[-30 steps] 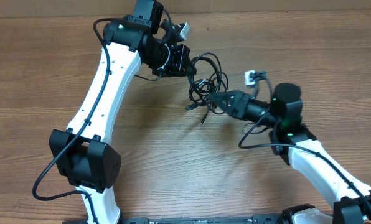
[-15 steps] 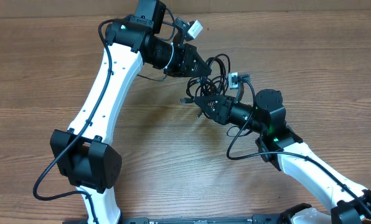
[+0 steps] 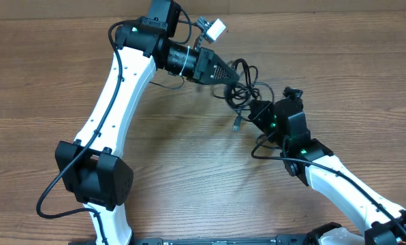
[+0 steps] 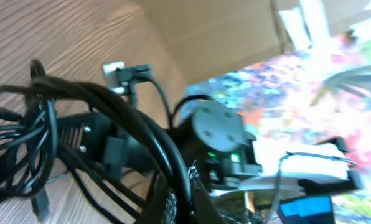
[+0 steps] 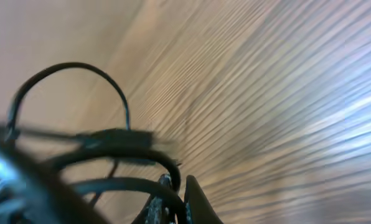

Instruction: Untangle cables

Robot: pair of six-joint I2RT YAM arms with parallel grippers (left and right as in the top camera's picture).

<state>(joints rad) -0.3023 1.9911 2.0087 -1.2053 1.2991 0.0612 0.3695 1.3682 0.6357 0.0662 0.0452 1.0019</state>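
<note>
The right gripper [image 3: 256, 111] has closed within the last second and swung from under the left of the cables [image 3: 242, 83] to their right edge, where it seems clamped on a strand. The cables hang as one knot between the two arms, apparently clear of the table [image 3: 176, 170], with a plug [image 3: 237, 124] dangling below. Beyond them the left gripper [image 3: 225, 73] stays clamped on the knot's far side, so I judge pulling apart can begin.
</note>
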